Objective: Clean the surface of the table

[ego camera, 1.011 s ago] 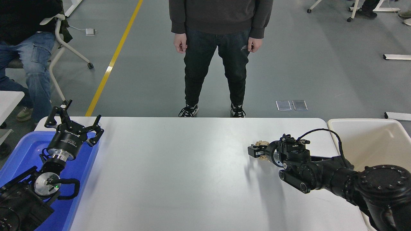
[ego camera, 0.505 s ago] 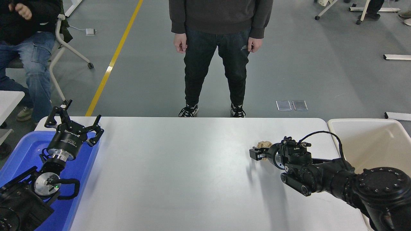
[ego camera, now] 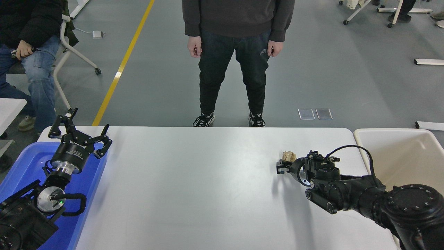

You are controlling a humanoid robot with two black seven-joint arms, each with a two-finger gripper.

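The white table surface (ego camera: 194,184) spans the middle of the view. A small crumpled beige paper ball (ego camera: 288,156) is at its right side. My right gripper (ego camera: 283,164) reaches in from the lower right and is shut on the paper ball, which sticks out on the gripper's far side. The ball still rests on the tabletop. My left gripper (ego camera: 79,133) is parked open and empty over the blue bin at the lower left.
A blue plastic bin (ego camera: 20,166) stands at the table's left end and a beige plastic bin (ego camera: 399,156) at its right end. A person stands at the far edge (ego camera: 236,52). Another person sits at the top left (ego camera: 24,52).
My right gripper has dipped slightly and closed. The left arm has not moved. The seated person lowered a hand.
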